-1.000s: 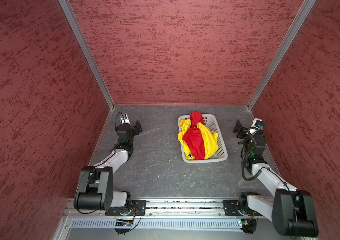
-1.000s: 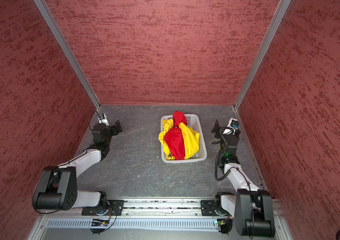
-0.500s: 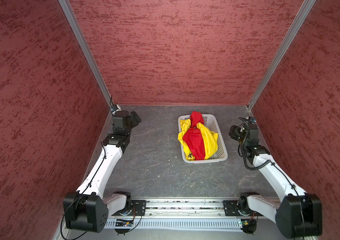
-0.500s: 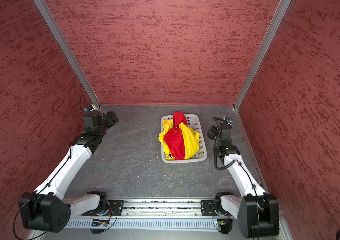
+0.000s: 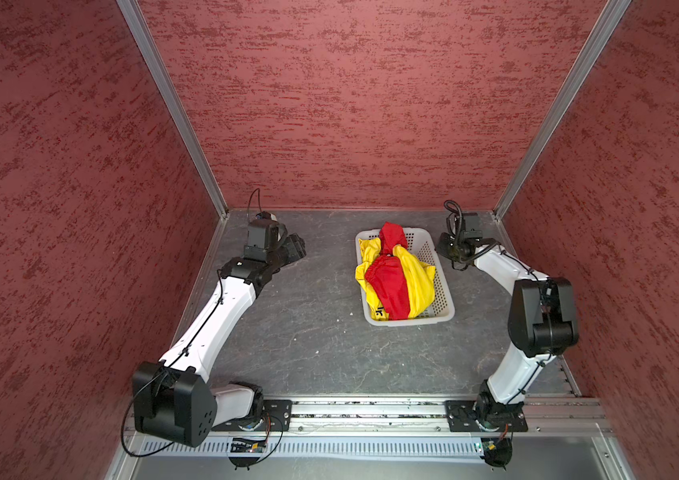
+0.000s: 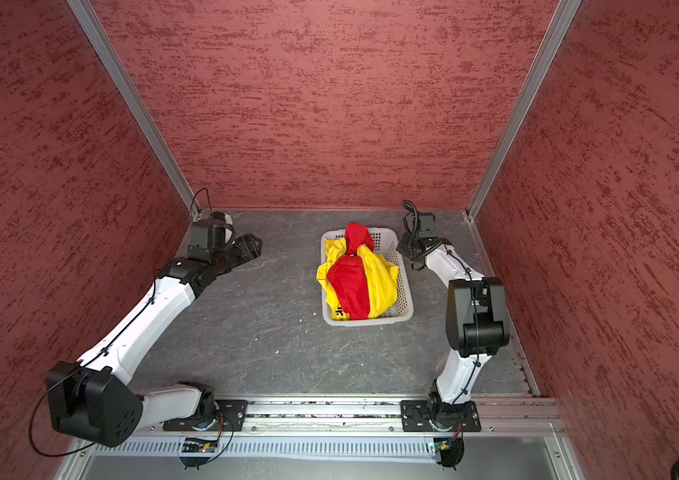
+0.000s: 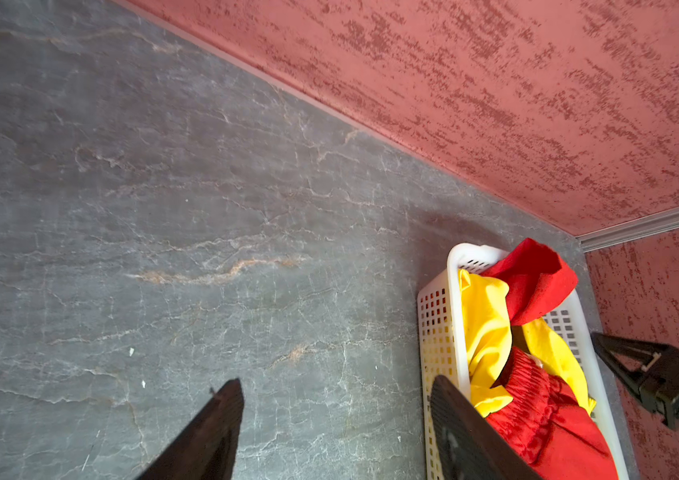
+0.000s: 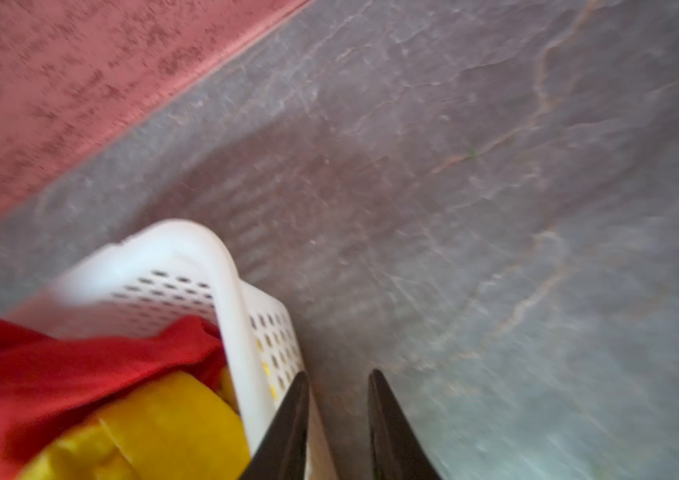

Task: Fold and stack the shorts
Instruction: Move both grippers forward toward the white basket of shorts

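The red shorts (image 5: 387,282) (image 6: 350,286) lie bunched on top of the yellow shorts (image 5: 421,282) (image 6: 383,282) inside a white perforated basket (image 5: 408,322) (image 6: 371,322) at the back right of the floor. My left gripper (image 5: 294,249) (image 7: 335,390) hovers left of the basket with its jaws partly open and only bare floor between them. My right gripper (image 5: 446,245) (image 8: 338,374) is just outside the basket's far right corner. Its jaws stand narrowly open and hold nothing. In the right wrist view the red shorts (image 8: 38,365) and the yellow shorts (image 8: 163,428) are blurred.
Red textured walls close in the grey stone-patterned floor (image 5: 308,332) on three sides. Metal corner posts (image 5: 221,212) stand at the back. The arm bases sit on a rail (image 5: 371,415) along the front edge.
Both arms have stretched out from their folded pose. The left gripper has swung right toward the basket, and the right gripper has moved down to its far corner. Both pairs of jaws have narrowed.
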`<action>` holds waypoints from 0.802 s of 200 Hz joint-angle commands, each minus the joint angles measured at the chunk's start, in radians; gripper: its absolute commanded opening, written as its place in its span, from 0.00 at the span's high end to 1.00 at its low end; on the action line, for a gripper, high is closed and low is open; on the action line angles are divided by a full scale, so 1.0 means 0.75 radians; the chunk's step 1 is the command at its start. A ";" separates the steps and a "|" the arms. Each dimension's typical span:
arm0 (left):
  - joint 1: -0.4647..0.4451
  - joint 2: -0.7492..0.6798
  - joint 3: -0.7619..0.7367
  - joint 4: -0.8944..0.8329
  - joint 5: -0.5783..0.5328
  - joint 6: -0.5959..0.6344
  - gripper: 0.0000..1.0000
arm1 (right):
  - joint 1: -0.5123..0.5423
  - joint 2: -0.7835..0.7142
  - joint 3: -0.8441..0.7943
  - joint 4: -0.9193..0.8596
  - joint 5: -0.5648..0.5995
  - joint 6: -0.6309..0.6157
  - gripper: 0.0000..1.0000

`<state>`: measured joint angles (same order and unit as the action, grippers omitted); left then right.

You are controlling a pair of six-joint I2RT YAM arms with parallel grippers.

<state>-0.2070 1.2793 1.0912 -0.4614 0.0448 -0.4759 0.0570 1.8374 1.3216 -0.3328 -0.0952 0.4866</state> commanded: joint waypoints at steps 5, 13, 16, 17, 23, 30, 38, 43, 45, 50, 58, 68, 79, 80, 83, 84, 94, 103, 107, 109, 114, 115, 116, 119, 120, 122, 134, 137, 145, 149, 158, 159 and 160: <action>-0.012 0.017 -0.048 0.043 0.078 -0.019 0.26 | 0.005 0.129 0.123 0.055 -0.219 0.099 0.68; -0.014 0.023 -0.059 0.062 0.083 -0.022 0.23 | 0.020 0.180 0.181 0.067 -0.263 0.116 0.67; -0.014 0.027 -0.061 0.067 0.085 -0.024 0.22 | 0.031 0.203 0.207 0.069 -0.281 0.118 0.67; -0.015 0.028 -0.062 0.067 0.085 -0.024 0.22 | 0.034 0.210 0.215 0.069 -0.285 0.118 0.67; -0.017 0.037 -0.059 0.069 0.086 -0.024 0.21 | 0.057 0.257 0.270 0.071 -0.321 0.117 0.64; -0.020 0.050 -0.050 0.062 0.084 -0.024 0.20 | 0.088 0.309 0.346 0.065 -0.362 0.109 0.61; -0.021 0.066 -0.039 0.050 0.072 -0.026 0.19 | 0.133 0.375 0.446 0.036 -0.396 0.096 0.58; -0.022 0.073 -0.030 0.039 0.064 -0.026 0.19 | 0.163 0.416 0.515 0.009 -0.406 0.081 0.57; -0.021 0.076 -0.027 0.034 0.062 -0.026 0.19 | 0.173 0.430 0.542 -0.004 -0.405 0.075 0.57; -0.021 0.081 -0.017 0.024 0.050 -0.024 0.19 | 0.206 0.472 0.617 -0.041 -0.403 0.058 0.56; -0.021 0.088 -0.006 0.009 0.028 -0.024 0.19 | 0.257 0.531 0.724 -0.101 -0.394 0.026 0.55; -0.019 0.089 0.006 -0.009 0.001 -0.021 0.19 | 0.317 0.600 0.846 -0.166 -0.390 -0.005 0.55; -0.015 0.083 0.014 -0.025 -0.033 -0.014 0.19 | 0.375 0.662 0.952 -0.224 -0.386 -0.023 0.55; -0.015 0.082 0.015 -0.027 -0.035 -0.013 0.19 | 0.379 0.666 0.959 -0.229 -0.386 -0.024 0.55; -0.015 0.079 0.016 -0.032 -0.042 -0.009 0.19 | 0.393 0.680 0.980 -0.239 -0.387 -0.028 0.55; -0.015 0.079 0.016 -0.031 -0.045 -0.008 0.19 | 0.397 0.683 0.988 -0.242 -0.387 -0.028 0.55; -0.007 0.067 0.017 -0.039 -0.060 0.001 0.19 | 0.436 0.714 1.041 -0.261 -0.397 -0.038 0.56; 0.001 0.056 0.012 -0.037 -0.060 0.010 0.19 | 0.465 0.724 1.065 -0.271 -0.403 -0.046 0.56; 0.005 0.051 0.012 -0.033 -0.060 0.014 0.19 | 0.476 0.724 1.078 -0.276 -0.403 -0.051 0.56; 0.006 0.050 0.011 -0.034 -0.060 0.015 0.19 | 0.480 0.725 1.082 -0.279 -0.401 -0.052 0.56; 0.010 0.046 0.010 -0.033 -0.060 0.017 0.19 | 0.491 0.717 1.091 -0.288 -0.391 -0.055 0.56; 0.011 0.046 0.009 -0.032 -0.060 0.017 0.19 | 0.492 0.714 1.092 -0.290 -0.390 -0.055 0.56; 0.012 0.045 0.008 -0.033 -0.060 0.017 0.19 | 0.493 0.712 1.093 -0.292 -0.387 -0.056 0.56; 0.015 0.044 0.008 -0.033 -0.058 0.017 0.19 | 0.496 0.702 1.090 -0.294 -0.380 -0.059 0.56; 0.017 0.043 0.005 -0.034 -0.057 0.017 0.19 | 0.496 0.699 1.090 -0.294 -0.377 -0.059 0.56; 0.018 0.043 0.004 -0.032 -0.055 0.017 0.19 | 0.498 0.687 1.088 -0.295 -0.372 -0.061 0.56; 0.026 0.037 -0.009 -0.028 -0.046 0.013 0.20 | 0.500 0.606 1.043 -0.286 -0.331 -0.065 0.57; 0.026 0.035 -0.015 -0.027 -0.045 0.011 0.20 | 0.499 0.579 1.025 -0.281 -0.311 -0.069 0.57; 0.028 0.031 -0.029 -0.015 -0.038 0.009 0.21 | 0.497 0.494 0.966 -0.266 -0.251 -0.084 0.55; 0.030 0.029 -0.036 -0.009 -0.031 0.009 0.20 | 0.498 0.446 0.930 -0.258 -0.218 -0.095 0.54; 0.032 0.025 -0.054 0.007 -0.017 0.009 0.20 | 0.497 0.331 0.843 -0.237 -0.133 -0.115 0.50; 0.033 0.025 -0.055 0.008 -0.015 0.009 0.20 | 0.497 0.319 0.832 -0.233 -0.125 -0.117 0.50; 0.034 0.024 -0.058 0.009 -0.013 0.009 0.20 | 0.497 0.307 0.820 -0.230 -0.115 -0.119 0.49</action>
<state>-0.1898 1.3220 1.0756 -0.4728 0.0212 -0.4778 0.4675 2.2940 2.0251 -0.5030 -0.3340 0.4393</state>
